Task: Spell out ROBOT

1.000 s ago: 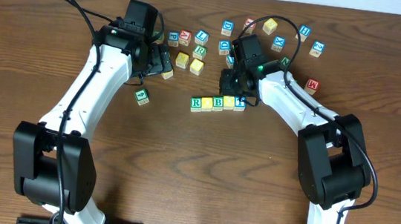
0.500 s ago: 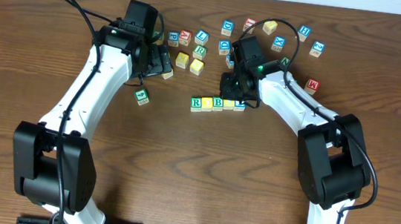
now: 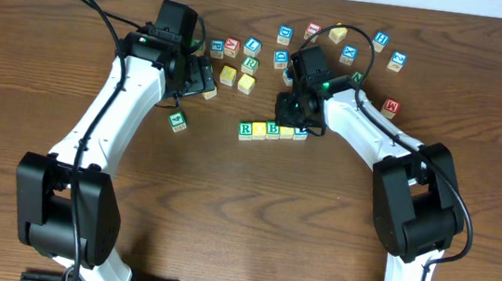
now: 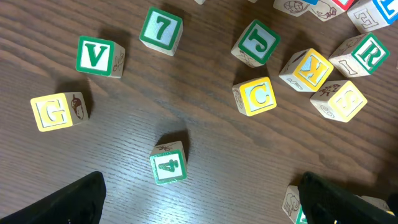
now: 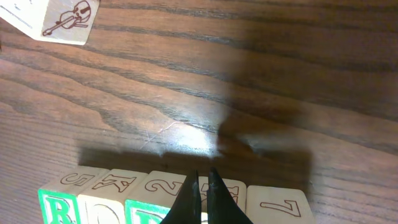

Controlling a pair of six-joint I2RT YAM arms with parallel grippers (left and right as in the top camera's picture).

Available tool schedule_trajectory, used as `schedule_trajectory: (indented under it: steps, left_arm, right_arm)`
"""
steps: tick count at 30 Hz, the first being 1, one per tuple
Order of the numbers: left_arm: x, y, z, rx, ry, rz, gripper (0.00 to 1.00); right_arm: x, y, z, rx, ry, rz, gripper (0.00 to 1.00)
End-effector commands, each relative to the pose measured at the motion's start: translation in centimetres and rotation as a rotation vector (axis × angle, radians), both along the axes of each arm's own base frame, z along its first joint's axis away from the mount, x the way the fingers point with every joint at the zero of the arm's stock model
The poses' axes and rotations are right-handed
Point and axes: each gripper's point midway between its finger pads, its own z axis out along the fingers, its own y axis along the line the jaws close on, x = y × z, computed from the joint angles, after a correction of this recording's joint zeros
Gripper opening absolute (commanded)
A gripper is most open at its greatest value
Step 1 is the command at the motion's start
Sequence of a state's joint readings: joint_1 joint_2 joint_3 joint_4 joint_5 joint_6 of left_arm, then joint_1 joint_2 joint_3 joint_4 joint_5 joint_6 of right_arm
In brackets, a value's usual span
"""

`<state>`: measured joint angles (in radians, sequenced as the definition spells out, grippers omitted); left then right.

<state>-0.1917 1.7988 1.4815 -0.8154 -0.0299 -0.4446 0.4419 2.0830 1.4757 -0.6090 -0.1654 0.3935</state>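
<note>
Cube row (image 3: 273,130): five blocks touching, R cube (image 3: 246,130) at left end, middle of bench (image 3: 225,213), roughly parallel to far edge | right gripper (image 5: 203,182): jaws pressed together, tips over row's right half | left gripper (image 3: 203,81): jaws wide apart over loose cubes (image 4: 255,96) nearer far edge

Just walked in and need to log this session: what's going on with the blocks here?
A row of five small wooden alphabet cubes lies in the middle. It starts with the green-bordered R cube, and the green-bordered B cube is third. The right gripper, shut and holding nothing, points down at the row's right half, perhaps to nudge it straight. The left gripper hangs open above loose cubes, such as the green V cube, and grips none.
</note>
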Motion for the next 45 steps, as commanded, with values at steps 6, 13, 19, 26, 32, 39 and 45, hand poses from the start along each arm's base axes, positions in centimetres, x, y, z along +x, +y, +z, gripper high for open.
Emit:
schedule_trajectory:
  steps: [6,13,19,26,32,39,45]
  left_arm:
    - [0.2,0.3,0.6,0.011,-0.015,0.01,0.97]
    - [0.2,0.3,0.6,0.011,-0.013,0.01,0.98]
    - [-0.9,0.0,-0.8,0.015,0.026,0.004,0.85]
    - [-3.1,-2.0,-4.2,-0.07,0.097,0.018,0.26]
    - [-4.3,-5.3,-6.4,-0.167,0.115,-0.044,0.11]
    - [-4.8,-8.6,-8.0,-0.188,0.13,-0.112,0.1]
    - [-4.6,-9.0,-9.7,-0.188,0.152,-0.116,0.1]
  right_arm:
    - [-0.4,0.3,0.1,0.006,0.009,0.017,0.01]
    - [0.7,-0.1,0.9,-0.002,-0.031,0.001,0.06]
    - [3.3,-2.1,5.5,0.02,-0.134,-0.062,0.1]
    - [2.2,-5.6,6.4,-0.006,-0.068,-0.133,0.1]
    - [1.0,-7.3,5.5,-0.036,0.002,-0.158,0.11]
    - [0.9,-7.4,5.5,-0.037,0.003,-0.158,0.13]
    - [0.9,-7.4,5.5,-0.037,0.004,-0.158,0.13]
